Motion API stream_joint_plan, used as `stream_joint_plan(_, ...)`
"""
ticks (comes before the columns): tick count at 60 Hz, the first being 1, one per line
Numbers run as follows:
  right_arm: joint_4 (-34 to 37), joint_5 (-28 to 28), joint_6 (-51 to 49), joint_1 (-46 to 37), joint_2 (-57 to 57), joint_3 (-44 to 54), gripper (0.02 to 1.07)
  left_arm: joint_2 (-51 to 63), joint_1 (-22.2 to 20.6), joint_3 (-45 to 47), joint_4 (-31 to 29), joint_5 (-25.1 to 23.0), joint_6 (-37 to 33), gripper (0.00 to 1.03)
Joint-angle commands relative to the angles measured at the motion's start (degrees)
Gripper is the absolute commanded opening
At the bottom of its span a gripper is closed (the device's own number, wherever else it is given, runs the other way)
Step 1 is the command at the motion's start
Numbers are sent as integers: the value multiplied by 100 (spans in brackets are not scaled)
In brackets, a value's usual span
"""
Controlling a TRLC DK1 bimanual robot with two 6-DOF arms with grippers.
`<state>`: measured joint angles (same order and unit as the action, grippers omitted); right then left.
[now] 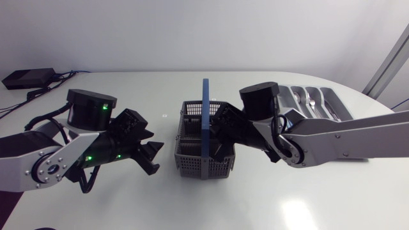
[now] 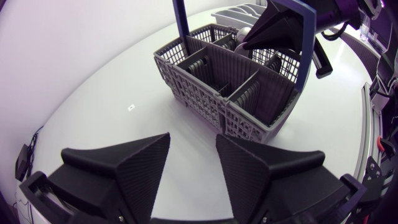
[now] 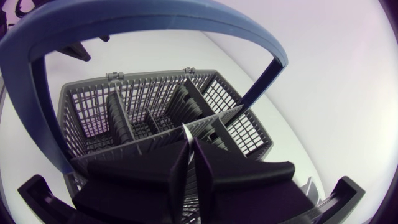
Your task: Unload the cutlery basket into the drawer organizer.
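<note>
Basket (image 1: 188,163), grey with blue handle (image 1: 206,115), at mid-table. Right gripper (image 3: 191,146) down inside basket beside handle, fingers pressed nearly together, pinching thin silver utensil (image 3: 186,129). Left gripper (image 2: 191,140) half open, well above table, just beside basket. Organizer (image 1: 340,104) behind right arm, well apart from basket, cutlery in compartments.

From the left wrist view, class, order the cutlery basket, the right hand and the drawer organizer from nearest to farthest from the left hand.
1. Cutlery basket, just ahead of the left hand.
2. Right hand, at the basket's far side.
3. Drawer organizer, beyond the basket.
</note>
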<state>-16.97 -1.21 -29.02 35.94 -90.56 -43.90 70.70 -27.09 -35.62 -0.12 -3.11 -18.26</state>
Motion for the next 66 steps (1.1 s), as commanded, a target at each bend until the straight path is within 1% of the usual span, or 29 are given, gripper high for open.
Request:
stream_joint_plan(1,-34,-28,-87,44,215,189,11,-91,-42,125,-23,-31,-81,54)
stream_joint_plan(20,142,-54,115,44,1401,663,12,-346,-130,99,-173,-23,-81,54)
stream_joint_plan(30,678,-327,432,-131,2271,576,12,-522,-182,90,-296,13,-72,54)
stream_joint_plan(34,933,-459,555,-228,2570,496,12,-583,-235,90,-331,109,-72,54)
stream_joint_plan(41,1425,-547,608,-404,3124,338,12,-671,-305,90,-383,180,-72,54)
stream_joint_plan(48,1820,-766,616,-703,3546,215,12,-706,-429,99,-392,294,-72,54)
stream_joint_plan(56,2400,-1267,432,-1353,3932,-31,12,-768,-455,72,-454,320,-72,54)
stream_joint_plan(62,3016,-1909,54,-2091,4091,-277,12,-812,-481,72,-480,338,-72,54)
stream_joint_plan(66,3385,-2173,-377,-2487,4091,-356,12,-829,-534,90,-480,391,-72,54)
